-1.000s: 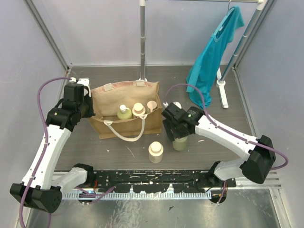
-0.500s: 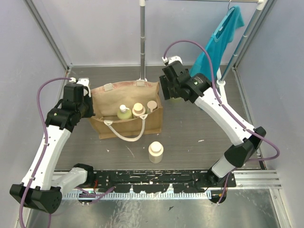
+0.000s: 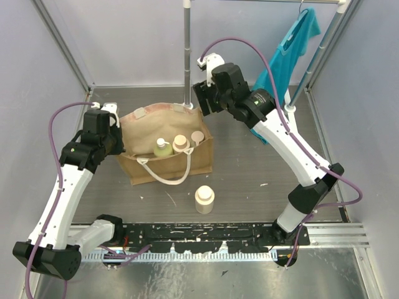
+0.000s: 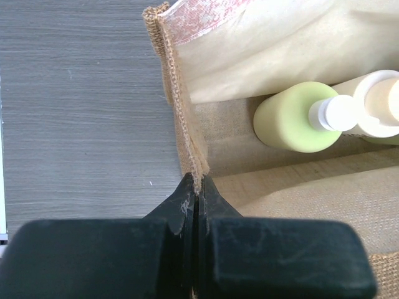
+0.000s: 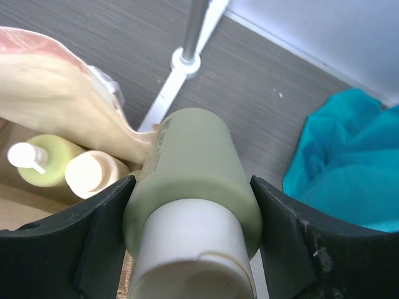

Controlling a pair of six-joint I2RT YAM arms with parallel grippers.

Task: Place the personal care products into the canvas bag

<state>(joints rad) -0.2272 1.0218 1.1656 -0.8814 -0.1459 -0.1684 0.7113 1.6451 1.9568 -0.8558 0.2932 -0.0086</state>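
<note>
Nearest me, at the lower centre of the top view, one cream bottle (image 3: 204, 199) stands alone on the table (image 3: 262, 168). Beyond it sits the bag (image 3: 165, 165), and my left claw (image 4: 196, 190) is pinched tight on its left rim. Three bottles (image 3: 181, 144) stand inside. Farther up, my right claw (image 5: 193, 230) clamps a pale green bottle (image 5: 190, 156) over the bag's far right corner.

The tan canvas bag (image 3: 156, 169) stood upright and open at 9 o'clock from the table's middle, its 9 o'clock rim pinched by the left gripper (image 4: 196, 190). Inside stood a pale green pump bottle (image 3: 163, 148), a cream bottle (image 3: 180, 143) and a cream-capped third bottle (image 3: 198, 137). A stout bottle (image 3: 204, 199), cream, stood on the table at 5 o'clock from the bag. The right gripper (image 5: 193, 246) clamped a green bottle (image 5: 193, 156) with a cream cap above the bag's 1 o'clock corner.
</note>
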